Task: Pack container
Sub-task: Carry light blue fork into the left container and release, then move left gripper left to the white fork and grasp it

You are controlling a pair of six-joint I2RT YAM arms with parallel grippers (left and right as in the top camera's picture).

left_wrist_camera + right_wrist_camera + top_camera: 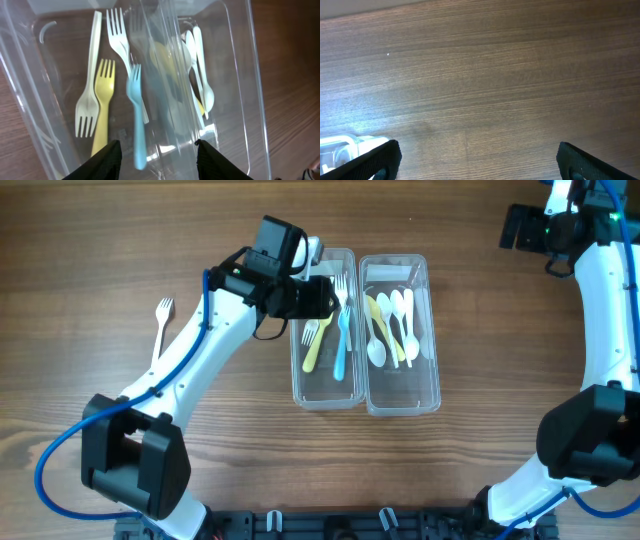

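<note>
Two clear plastic containers stand side by side mid-table. The left container holds a yellow fork, a blue fork and white forks. The right container holds white and yellow spoons. A white fork lies on the table at the left. My left gripper hovers open and empty over the left container's far end; in the left wrist view its jaws frame the blue fork. My right gripper is open and empty at the far right.
The right wrist view shows bare wood with a corner of a container at the lower left. A black rail runs along the table's front edge.
</note>
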